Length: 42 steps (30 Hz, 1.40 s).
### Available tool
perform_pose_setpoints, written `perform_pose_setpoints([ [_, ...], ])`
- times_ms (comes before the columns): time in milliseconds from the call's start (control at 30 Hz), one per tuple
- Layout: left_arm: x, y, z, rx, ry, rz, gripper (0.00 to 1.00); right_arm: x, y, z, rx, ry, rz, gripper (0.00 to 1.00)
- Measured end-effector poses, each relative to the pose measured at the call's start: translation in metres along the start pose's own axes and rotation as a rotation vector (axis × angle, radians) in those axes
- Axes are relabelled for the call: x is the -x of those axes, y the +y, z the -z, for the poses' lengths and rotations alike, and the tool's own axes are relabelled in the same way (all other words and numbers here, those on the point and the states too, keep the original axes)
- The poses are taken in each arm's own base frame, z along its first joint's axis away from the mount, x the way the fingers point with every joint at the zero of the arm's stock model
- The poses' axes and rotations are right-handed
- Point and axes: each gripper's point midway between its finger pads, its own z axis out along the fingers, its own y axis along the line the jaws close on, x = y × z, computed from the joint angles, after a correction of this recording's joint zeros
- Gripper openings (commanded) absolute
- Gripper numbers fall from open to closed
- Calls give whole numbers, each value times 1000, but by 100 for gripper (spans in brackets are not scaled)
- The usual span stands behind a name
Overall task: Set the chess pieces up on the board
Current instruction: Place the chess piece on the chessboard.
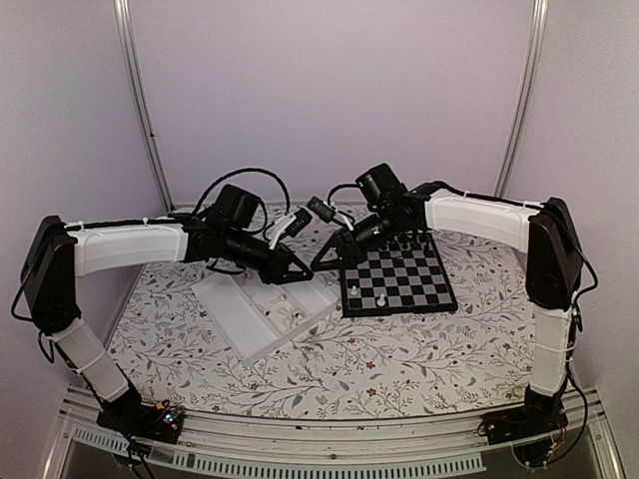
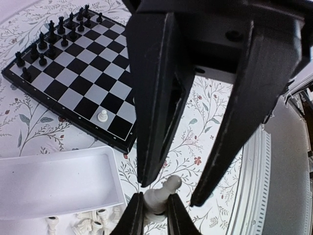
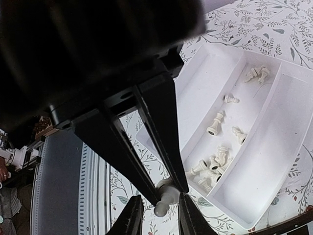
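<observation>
We are mid hand-over, above the bench (image 1: 399, 349). The left jaws are narrow and pinch one white piece (image 2: 161, 195), which hangs tilted between their tips. The right jaws stand part-open on either side of that same piece, and as far as we can tell they are not touching it. The tray (image 3: 266, 147), with its loose white men (image 3: 215, 166), lies just below the jaws on the left arm's side. The board (image 2: 80, 90) lies beside them on the right arm's side, with a white pawn (image 2: 102, 116) set on a near square and the black men (image 2: 54, 34) along the far rows.

We judge the risk to be in the timing. If the left jaws let go before the right ones have a firm hold, the piece will drop to the bench or back into the tray. It is tiny and sits askew, so an off-centre squeeze could flick it out sideways. The four tips are crowded together, and they may clash and knock it loose.
</observation>
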Motion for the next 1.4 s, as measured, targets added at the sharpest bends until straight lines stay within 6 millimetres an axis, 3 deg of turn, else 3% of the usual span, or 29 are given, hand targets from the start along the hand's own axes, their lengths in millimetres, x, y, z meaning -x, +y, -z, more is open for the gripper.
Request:
perform_pose_setpoints([
  [167, 2, -1, 2, 2, -6, -4, 15, -1, -2, -3, -26, 9, 5, 24],
  [300, 1, 0, 2, 5, -3, -2, 16, -1, -2, -4, -29, 10, 5, 15],
  [567, 1, -1, 2, 6, 0, -4, 31, -2, -5, -4, -51, 14, 10, 0],
  [867, 0, 3, 2, 30, 4, -22, 37, -2, -6, -4, -57, 15, 25, 0],
  [1100, -2, 3, 1, 29, 7, -45, 35, -2, -6, -4, -57, 15, 29, 0],
  [1233, -4, 3, 0, 36, 13, -57, 43, -2, -6, -4, -56, 15, 29, 0],
  [1400, -5, 3, -1, 47, 19, -68, 39, -1, -6, -3, -57, 12, 31, 0],
])
